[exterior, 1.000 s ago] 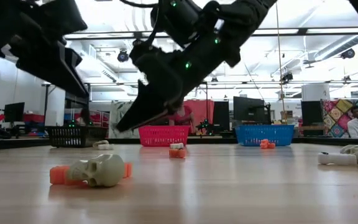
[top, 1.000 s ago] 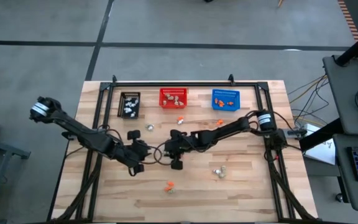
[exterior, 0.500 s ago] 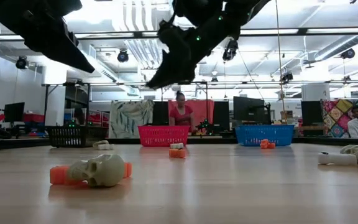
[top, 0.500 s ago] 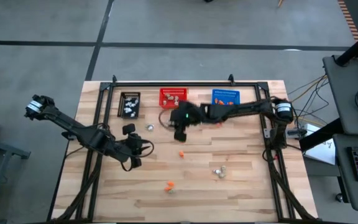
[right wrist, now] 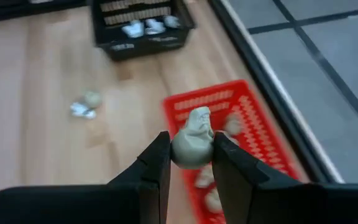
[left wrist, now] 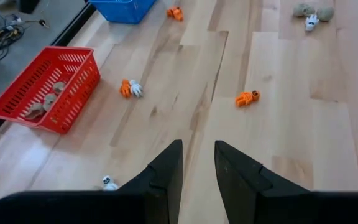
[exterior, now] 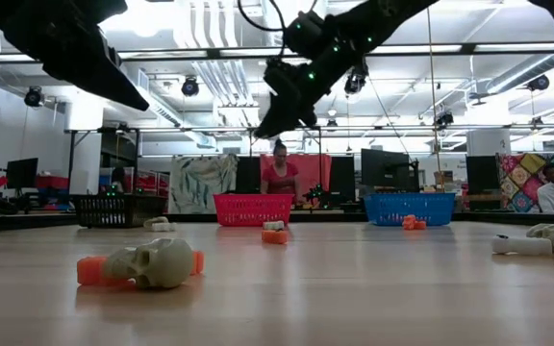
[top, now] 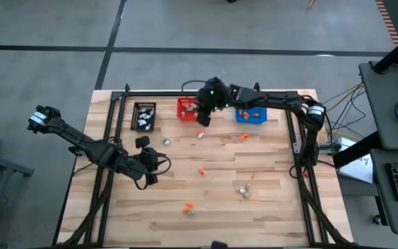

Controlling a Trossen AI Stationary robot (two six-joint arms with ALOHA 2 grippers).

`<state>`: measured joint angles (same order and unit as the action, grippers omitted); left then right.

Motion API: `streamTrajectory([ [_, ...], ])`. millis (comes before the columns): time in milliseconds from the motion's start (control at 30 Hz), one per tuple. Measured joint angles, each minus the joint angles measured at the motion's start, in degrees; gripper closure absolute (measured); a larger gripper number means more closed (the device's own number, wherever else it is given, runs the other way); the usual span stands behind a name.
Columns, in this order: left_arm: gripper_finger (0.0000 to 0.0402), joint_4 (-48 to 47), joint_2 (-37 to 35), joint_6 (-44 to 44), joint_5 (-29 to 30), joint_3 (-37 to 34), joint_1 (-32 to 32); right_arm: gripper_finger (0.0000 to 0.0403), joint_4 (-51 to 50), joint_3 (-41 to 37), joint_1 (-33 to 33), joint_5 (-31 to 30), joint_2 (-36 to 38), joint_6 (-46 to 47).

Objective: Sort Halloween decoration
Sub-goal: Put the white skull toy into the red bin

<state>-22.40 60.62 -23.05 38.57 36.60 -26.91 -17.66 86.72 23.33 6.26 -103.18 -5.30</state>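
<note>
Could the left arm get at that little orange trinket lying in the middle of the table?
Probably yes. The left gripper hangs over bare wood with nothing between its fingers, and the orange trinket lies in the open just beyond it, with nothing in between. The right gripper is far off, over the red basket.

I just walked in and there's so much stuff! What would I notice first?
First, the right gripper up over the red basket at the table's far edge, pinching a beige-grey skull trinket. Next, the black basket and blue basket on either side of the red one. Tiny orange and pale trinkets lie scattered on the wooden table, and the left gripper hangs over its left part, holding nothing.
</note>
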Motion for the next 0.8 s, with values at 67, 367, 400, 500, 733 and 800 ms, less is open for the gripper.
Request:
streamTrajectory([
  [67, 0.0326, 0.0, 0.0, 0.1, 0.2, 0.0, 0.0, 0.0317, 0.0, 0.0, 1.4, 0.0, 0.0, 0.0],
  [367, 0.0326, 0.0, 0.1, 1.4, 6.0, 0.0, 0.0, 0.0317, 3.8, 0.0, 3.3, 1.0, -0.6, -0.8],
  [400, 0.0326, 0.0, 0.1, 1.5, 6.0, 0.0, 0.0, 0.0317, 4.3, 0.0, 3.3, 2.0, -1.1, -0.8],
  [500, 0.0326, 0.1, 0.1, 1.5, 6.0, 0.0, 0.1, 0.0317, 6.6, 0.0, 3.2, 3.2, -3.0, -0.8],
  [733, 0.0326, 0.1, 0.1, 1.3, 6.0, 0.0, 0.1, 0.0316, 8.1, 0.3, 4.5, 3.2, -7.0, -0.8],
  [800, 0.0326, 0.1, 0.1, 1.3, 6.0, 0.0, 0.1, 0.0316, 8.0, 0.3, 5.2, 3.2, -8.1, -0.8],
])
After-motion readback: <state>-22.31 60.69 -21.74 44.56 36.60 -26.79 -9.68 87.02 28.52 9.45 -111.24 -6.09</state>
